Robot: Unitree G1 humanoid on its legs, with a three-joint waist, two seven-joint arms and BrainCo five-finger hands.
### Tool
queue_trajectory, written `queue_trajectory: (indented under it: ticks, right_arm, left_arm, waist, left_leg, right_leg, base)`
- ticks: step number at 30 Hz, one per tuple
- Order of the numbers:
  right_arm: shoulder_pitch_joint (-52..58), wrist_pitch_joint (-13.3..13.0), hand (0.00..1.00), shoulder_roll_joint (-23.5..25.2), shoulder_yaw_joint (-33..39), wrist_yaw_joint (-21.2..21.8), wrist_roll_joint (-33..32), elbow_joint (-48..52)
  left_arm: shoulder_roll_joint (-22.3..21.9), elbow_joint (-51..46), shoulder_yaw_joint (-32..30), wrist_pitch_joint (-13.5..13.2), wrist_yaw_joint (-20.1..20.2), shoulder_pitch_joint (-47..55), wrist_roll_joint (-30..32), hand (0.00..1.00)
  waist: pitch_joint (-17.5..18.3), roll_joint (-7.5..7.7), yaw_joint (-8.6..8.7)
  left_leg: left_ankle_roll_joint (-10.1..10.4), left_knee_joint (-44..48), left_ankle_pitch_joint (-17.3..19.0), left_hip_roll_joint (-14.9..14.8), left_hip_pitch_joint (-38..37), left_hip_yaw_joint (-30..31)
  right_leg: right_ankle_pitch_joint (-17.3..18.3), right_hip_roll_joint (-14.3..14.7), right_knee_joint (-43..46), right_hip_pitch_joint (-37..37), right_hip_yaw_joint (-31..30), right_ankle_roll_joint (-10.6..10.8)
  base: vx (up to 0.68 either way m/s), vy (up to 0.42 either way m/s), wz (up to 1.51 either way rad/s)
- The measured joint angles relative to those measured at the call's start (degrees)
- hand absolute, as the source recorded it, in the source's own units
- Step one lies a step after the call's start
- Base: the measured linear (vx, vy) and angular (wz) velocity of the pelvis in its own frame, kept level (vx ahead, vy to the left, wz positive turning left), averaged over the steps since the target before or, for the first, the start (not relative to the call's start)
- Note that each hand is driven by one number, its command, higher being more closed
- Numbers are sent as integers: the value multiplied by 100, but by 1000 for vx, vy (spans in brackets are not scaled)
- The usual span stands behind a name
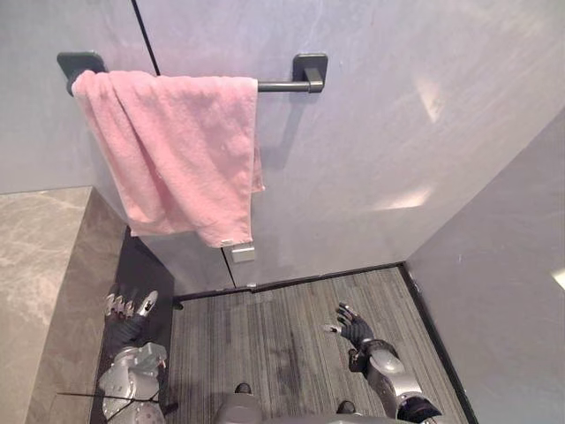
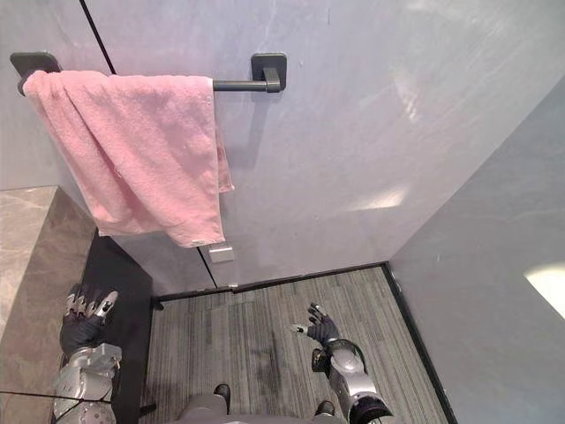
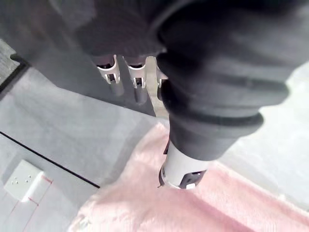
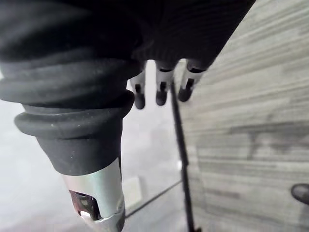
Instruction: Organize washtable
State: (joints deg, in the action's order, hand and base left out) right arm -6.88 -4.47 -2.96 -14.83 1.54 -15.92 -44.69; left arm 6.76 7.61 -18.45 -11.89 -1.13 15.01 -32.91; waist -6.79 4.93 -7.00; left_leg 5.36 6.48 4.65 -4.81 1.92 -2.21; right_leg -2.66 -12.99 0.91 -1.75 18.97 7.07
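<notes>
1. The pink towel (image 1: 177,150) hangs draped over the dark wall bar (image 1: 282,86). It is bunched toward the left bracket with an uneven lower edge, and the right stretch of the bar is bare. Neither hand touches it.
2. Our left hand (image 1: 128,309) is low beside the dark side panel (image 1: 146,274) of the stone counter (image 1: 40,256). Its fingers are straight and it holds nothing.
3. Our right hand (image 1: 351,325) is low over the grey floor (image 1: 282,353), well apart from the towel, with fingers spread and empty.
4. Risk: the towel sits off-centre, so a pull on the low corner could slide it off the bar onto the floor.
5. Risk: the left hand is close to the panel and the counter edge. We judge that raising it straight up could clip the stone.
6. The head views show the bar, both brackets and how the towel lies across it.
7. The left wrist view shows the towel from below, past the fingers (image 3: 137,82), and gives a closer look at the white wall plate (image 3: 21,180).
8. The right wrist view shows floor and wall base past relaxed fingers.
</notes>
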Motion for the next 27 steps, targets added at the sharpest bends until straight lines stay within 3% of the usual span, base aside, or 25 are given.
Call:
queue_trajectory:
  ticks: [4,8,11,16,20,27]
  right_arm:
    - [-320,26,0,18,-421,19,-189,422]
    - [-661,36,0,-18,-835,121,-429,869]
    - [-748,39,0,-114,-1109,237,-616,1114]
    - [-873,43,0,-273,-1336,377,-883,1275]
    - [-871,41,0,-464,-1575,480,-950,1572]
    - [-782,42,0,-548,-1732,598,-1058,1653]
  left_arm:
    - [91,-393,313,12,30,10,-17,0]
    - [590,-606,298,20,120,-46,-42,0]
    - [1203,-616,128,25,119,-179,-48,0]
    - [2869,-300,-162,33,197,-679,-83,0]
    - [3579,298,-109,34,250,-1244,-83,0]
    - [4633,1234,688,56,430,-2205,-223,0]
  waist:
    - [71,-27,-6]
    - [160,-69,-6]
    - [228,-105,-11]
    - [260,-100,-97]
    - [277,-91,-139]
    - [306,-81,-142]
  left_leg:
    - [3,-4,-2,-6,22,49]
    - [13,-29,-5,-26,51,106]
    - [33,-45,-19,-31,103,219]
    - [78,-51,-48,-93,162,302]
    - [101,-48,-63,-126,226,301]
    - [148,-39,-104,-206,417,196]
  right_leg:
    - [0,9,5,-9,17,0]
    - [0,35,4,-12,75,0]
    - [-1,53,4,-25,139,0]
    - [-3,119,-6,-7,147,-2]
    - [-66,178,-125,10,143,-54]
    - [-216,280,-327,186,59,-104]
  base:
    - [-5,-7,6]
    - [-3,-13,8]
    - [6,-8,16]
    - [6,-10,7]
    - [0,0,0]
    - [-11,-14,-8]
